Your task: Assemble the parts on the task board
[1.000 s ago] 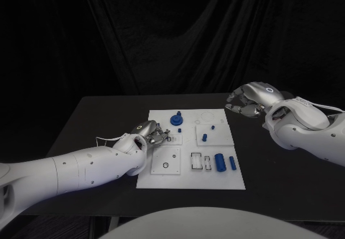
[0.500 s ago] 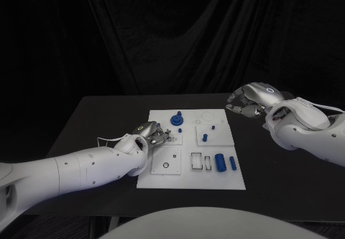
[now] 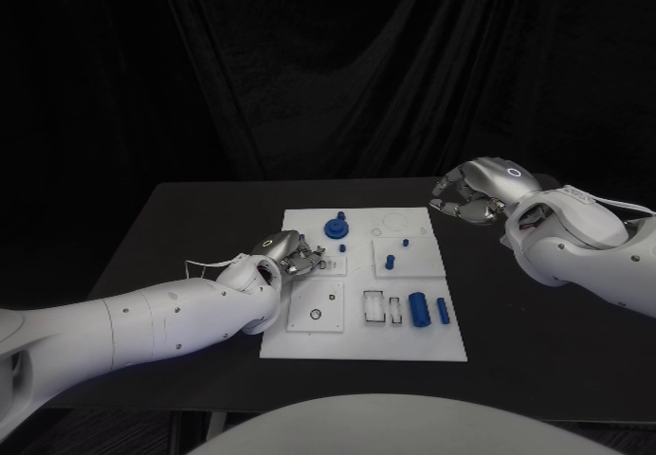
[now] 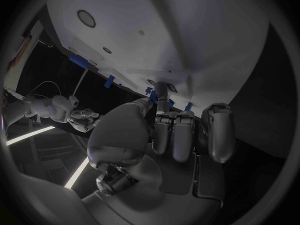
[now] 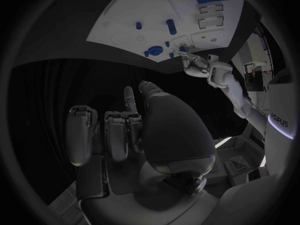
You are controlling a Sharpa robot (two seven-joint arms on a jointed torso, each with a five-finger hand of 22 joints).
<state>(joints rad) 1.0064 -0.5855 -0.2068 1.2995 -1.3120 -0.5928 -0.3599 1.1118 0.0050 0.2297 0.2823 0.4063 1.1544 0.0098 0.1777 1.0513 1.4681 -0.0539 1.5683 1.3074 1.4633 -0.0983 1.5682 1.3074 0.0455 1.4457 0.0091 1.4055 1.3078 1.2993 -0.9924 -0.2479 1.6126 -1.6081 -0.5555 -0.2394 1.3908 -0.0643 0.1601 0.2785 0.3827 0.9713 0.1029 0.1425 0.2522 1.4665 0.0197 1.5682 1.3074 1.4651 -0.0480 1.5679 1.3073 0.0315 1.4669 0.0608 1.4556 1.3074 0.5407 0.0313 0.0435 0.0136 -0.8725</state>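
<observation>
The white task board (image 3: 358, 334) lies mid-table. On it are a blue round knob (image 3: 335, 227), small blue pegs (image 3: 390, 261), a thick blue cylinder (image 3: 420, 310) and a thinner one (image 3: 442, 310). My left hand (image 3: 290, 251) hovers low over the board's left side. Its fingers (image 4: 175, 135) are curled, and one fingertip hovers above the board (image 4: 187, 30) beside small blue pieces (image 4: 170, 103). Whether it pinches one is hidden. My right hand (image 3: 473, 192) hangs beyond the board's far right corner, fingers (image 5: 122, 132) curled with nothing seen in them.
The black table (image 3: 178, 227) has bare room to the left and right of the board. Empty round and rectangular recesses (image 3: 380, 306) mark the board's near half. A dark curtain closes off the back.
</observation>
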